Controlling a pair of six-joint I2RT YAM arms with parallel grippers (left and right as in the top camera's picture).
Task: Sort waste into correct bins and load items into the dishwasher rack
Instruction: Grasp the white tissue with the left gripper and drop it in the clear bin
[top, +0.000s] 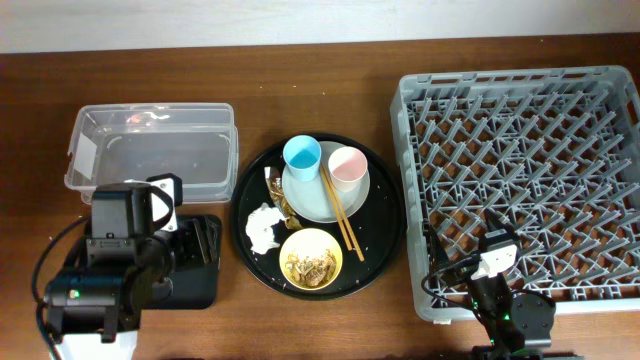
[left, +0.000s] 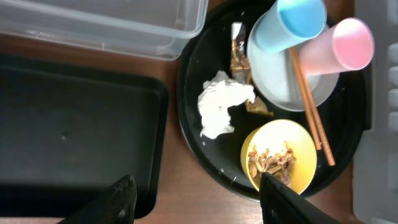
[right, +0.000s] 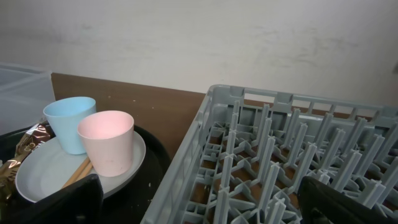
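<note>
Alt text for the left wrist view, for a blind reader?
A round black tray holds a pale plate with blue cup, pink cup and chopsticks, plus a crumpled white napkin, gold-brown wrapper and yellow bowl of food scraps. A shallow black tray fills the frame's left, a clear tub above it; the open left gripper frames the bottom edge.

A round black tray (top: 385, 225) sits midway along the brown wooden tabletop (top: 300, 90). A pale wall (right: 186, 43) rises behind the far edge.

Blue cup (right: 69, 121) + pink cup (right: 107, 140) upright on plate (right: 37, 180), chopsticks (right: 78, 171) beside; grey rack (right: 186, 149) at rt
</note>
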